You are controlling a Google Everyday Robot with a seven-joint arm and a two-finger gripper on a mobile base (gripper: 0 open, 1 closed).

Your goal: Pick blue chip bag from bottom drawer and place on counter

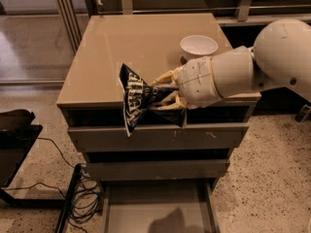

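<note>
My gripper is shut on the blue chip bag, a crinkled navy bag with white lettering. It holds the bag in the air at the counter's front edge, over the upper drawer fronts. The bag fans out to the left of the fingers. The counter is a glossy tan top behind and to the left of the bag. The bottom drawer stands pulled out below, and its grey floor shows nothing in it. My white arm comes in from the right.
A white bowl stands on the counter's right side, just behind my wrist. Two upper drawers are nearly closed. Black cables and a dark object lie on the floor at the left.
</note>
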